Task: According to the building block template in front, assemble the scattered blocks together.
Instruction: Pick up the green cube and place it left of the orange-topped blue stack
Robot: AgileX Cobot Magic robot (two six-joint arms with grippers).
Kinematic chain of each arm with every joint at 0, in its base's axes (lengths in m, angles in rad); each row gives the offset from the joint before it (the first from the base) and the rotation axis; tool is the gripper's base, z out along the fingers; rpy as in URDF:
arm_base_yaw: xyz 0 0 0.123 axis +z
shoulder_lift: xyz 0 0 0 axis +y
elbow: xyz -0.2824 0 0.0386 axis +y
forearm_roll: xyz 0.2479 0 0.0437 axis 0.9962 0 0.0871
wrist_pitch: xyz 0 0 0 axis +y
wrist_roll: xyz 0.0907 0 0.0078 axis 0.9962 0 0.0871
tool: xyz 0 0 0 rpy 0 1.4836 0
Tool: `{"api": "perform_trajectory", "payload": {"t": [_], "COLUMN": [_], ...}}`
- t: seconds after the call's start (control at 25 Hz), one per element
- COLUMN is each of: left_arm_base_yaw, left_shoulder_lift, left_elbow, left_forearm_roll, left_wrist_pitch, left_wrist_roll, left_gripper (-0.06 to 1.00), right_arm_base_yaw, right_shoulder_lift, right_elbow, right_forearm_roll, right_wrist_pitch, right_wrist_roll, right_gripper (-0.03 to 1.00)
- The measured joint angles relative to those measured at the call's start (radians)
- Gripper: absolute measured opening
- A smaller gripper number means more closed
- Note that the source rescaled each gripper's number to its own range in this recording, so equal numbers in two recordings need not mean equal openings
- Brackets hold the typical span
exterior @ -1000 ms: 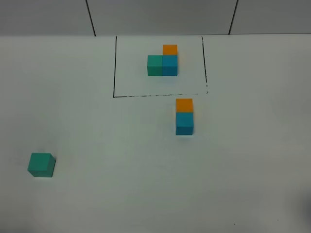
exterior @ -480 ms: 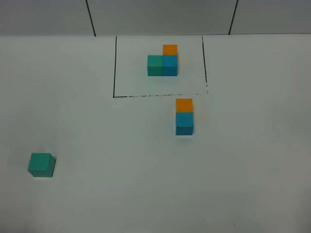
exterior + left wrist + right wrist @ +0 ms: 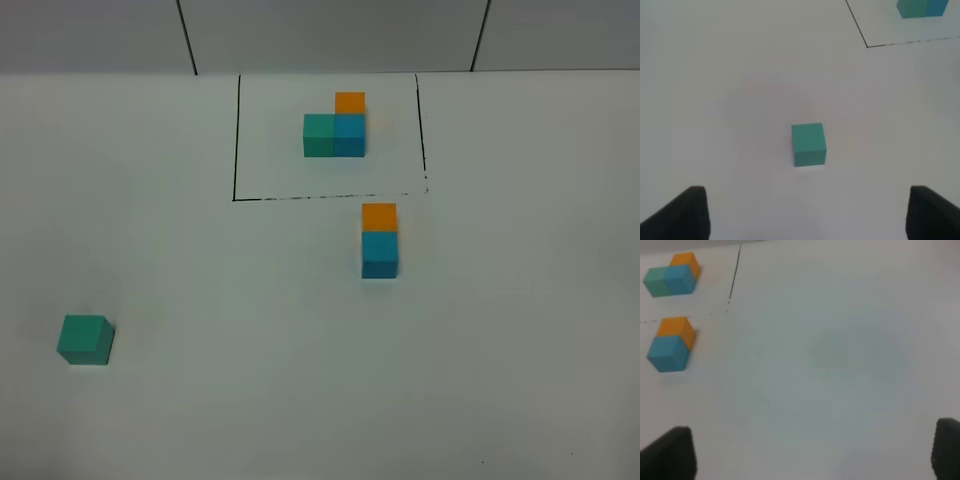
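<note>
Teal cube (image 3: 84, 338) sits alone near-left, well apart from the orange cube (image 3: 379, 216) touching the blue cube (image 3: 379, 252). Left tool (image 3: 810, 215) and right tool (image 3: 809, 452) both released, empty.

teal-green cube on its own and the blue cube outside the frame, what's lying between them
Nothing. In the exterior high view, only bare white table runs from the loose teal-green cube to the blue cube.

Six cubes in all: two orange, two blue, two teal-green. Three form the building block template (image 3: 335, 128), inside one black drawn rectangle (image 3: 237, 140). Three lie outside it: one orange block (image 3: 379, 216), one blue block (image 3: 379, 253), one teal-green block (image 3: 84, 339).
</note>
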Motion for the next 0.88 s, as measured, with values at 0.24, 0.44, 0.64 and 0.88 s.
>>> {"api": "perform_trajectory", "payload": {"t": [0.24, 0.44, 0.64, 0.88], "left_arm_base_yaw": [0.000, 0.000, 0.000, 0.000], "left_shoulder_lift": [0.000, 0.000, 0.000, 0.000], "left_elbow": [0.000, 0.000, 0.000, 0.000], "left_forearm_roll": [0.000, 0.000, 0.000, 0.000], "left_wrist_pitch": [0.000, 0.000, 0.000, 0.000], "left_wrist_roll": [0.000, 0.000, 0.000, 0.000], "left_gripper": [0.78, 0.78, 0.78, 0.78], "right_arm_base_yaw": [0.000, 0.000, 0.000, 0.000], "right_shoulder_lift": [0.000, 0.000, 0.000, -0.004], "right_elbow": [0.000, 0.000, 0.000, 0.000], "right_forearm_roll": [0.000, 0.000, -0.001, -0.001], "right_wrist_pitch": [0.000, 0.000, 0.000, 0.000], "right_wrist_roll": [0.000, 0.000, 0.002, 0.002], "right_gripper": [0.87, 0.83, 0.81, 0.80]}}
